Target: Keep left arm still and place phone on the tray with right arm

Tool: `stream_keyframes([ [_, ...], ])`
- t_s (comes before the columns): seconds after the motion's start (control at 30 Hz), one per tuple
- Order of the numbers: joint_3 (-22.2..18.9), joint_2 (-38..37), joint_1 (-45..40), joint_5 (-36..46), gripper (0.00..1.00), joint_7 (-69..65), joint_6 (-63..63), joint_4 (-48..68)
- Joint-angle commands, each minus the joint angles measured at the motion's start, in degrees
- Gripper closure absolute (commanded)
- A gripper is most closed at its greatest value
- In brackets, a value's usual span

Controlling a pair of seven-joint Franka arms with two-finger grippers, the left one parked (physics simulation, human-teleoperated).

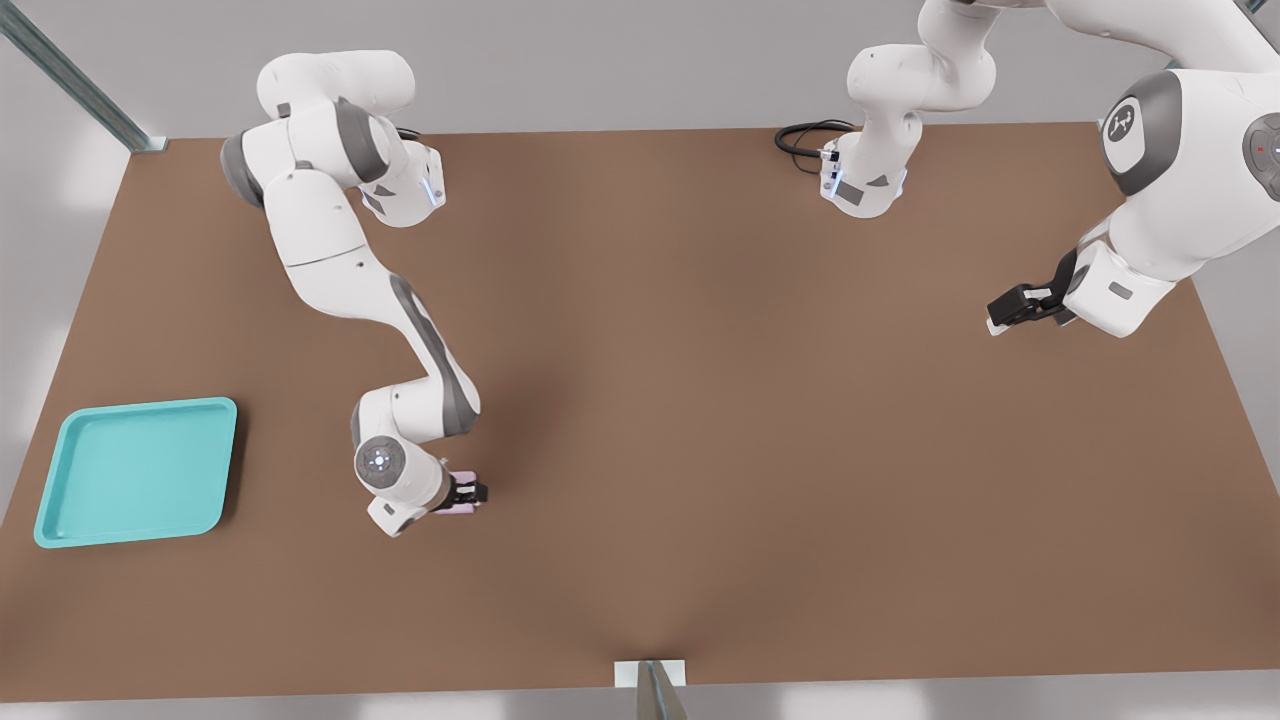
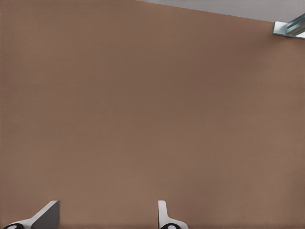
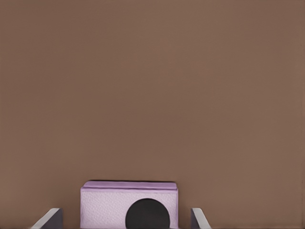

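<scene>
The pale pink phone (image 1: 461,506) lies on the brown table, a little to the front view's left of centre and near the front edge. My gripper (image 1: 467,493) hangs low right over it, at the end of the right arm (image 1: 378,462) with the lit cap. In the right wrist view the phone (image 3: 128,204) shows one black lens and sits between my fingers (image 3: 49,219), with a small gap on each side, so the gripper (image 3: 126,222) is open around it. The turquoise tray (image 1: 212,420) rests flat at the front view's far left, with nothing on it.
The parked arm's black gripper (image 1: 1022,305) hovers at the front view's right. A black cable (image 1: 803,136) loops by the far arm base. A metal bracket (image 1: 650,682) sticks up at the table's front edge. Bare brown table (image 1: 300,560) lies between phone and tray.
</scene>
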Motion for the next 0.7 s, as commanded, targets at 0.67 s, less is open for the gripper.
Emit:
stream_keyframes([
  [0.67,0.2,-3.1,-0.9,-0.1,0.27,1.5,-3.4,-0.4],
])
